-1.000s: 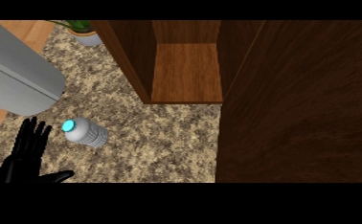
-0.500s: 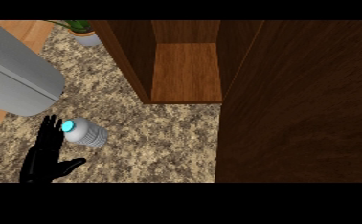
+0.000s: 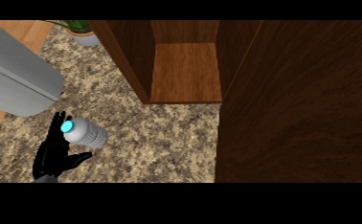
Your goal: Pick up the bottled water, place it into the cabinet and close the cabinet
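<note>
Reaching stage, by the look of it. Down at the lower left, a black left hand (image 3: 55, 153) just beside the bottled water (image 3: 87, 133), fingers (image 3: 56, 125) straight and pointing up along the cap end, thumb splayed out below the body. Open, nothing gripped yet. Touching or merely close: hard to tell. Probably set that way so as to wrap the round body between thumb and fingers. No sign of the right hand.

As for the bottled water: on the bench (image 3: 163, 141), well apart from the cabinet (image 3: 185, 72). Clear plastic, cylindrical, with a bright blue-green cap (image 3: 67, 126), seen from above. Mottled tan-and-brown stone for the bench top, grainy-looking. Warm brown wood grain for the cabinet, with a flat shelf floor between darker side walls, open in front to take the load. At the right, a broad dark wood door (image 3: 290, 103), apparently swung out. Behind the hand, a smooth grey rounded appliance (image 3: 25, 84); farther back, a potted plant (image 3: 81, 31).
</note>
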Available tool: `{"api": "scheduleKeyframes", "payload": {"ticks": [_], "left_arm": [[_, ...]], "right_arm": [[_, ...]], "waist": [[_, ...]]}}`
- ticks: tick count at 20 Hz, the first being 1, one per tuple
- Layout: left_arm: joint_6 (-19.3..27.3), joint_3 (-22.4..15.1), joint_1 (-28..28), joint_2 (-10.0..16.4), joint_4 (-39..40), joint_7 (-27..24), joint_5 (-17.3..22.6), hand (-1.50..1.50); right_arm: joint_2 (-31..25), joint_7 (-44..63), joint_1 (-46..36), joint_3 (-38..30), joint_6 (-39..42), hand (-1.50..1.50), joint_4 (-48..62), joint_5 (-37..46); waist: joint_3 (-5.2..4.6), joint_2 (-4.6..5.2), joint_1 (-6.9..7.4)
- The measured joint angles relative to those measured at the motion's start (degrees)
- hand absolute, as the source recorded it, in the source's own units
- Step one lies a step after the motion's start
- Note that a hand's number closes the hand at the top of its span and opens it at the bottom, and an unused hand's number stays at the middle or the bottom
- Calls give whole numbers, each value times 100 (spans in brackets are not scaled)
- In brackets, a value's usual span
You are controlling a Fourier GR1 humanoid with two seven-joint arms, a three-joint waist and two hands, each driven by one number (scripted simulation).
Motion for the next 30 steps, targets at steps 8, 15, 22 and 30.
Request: {"api": "scheduleKeyframes", "payload": {"ticks": [8,15,22,30], "left_arm": [[-227,56,-484,175,1047,-523,-46,-150],[-479,91,-642,119,1272,-553,56,-150],[-669,132,-819,58,1408,-443,159,-150],[-742,1,-946,-58,1342,-443,93,150]], "right_arm": [[55,-99,32,196,-6,-150,96,151],[69,-119,-23,219,-31,-150,143,120],[41,-66,-24,245,-37,-150,115,80],[25,-33,-137,218,-33,-150,247,37]], "waist": [[28,-13,-2],[51,-16,2],[66,-17,-13],[76,-23,-3]]}}
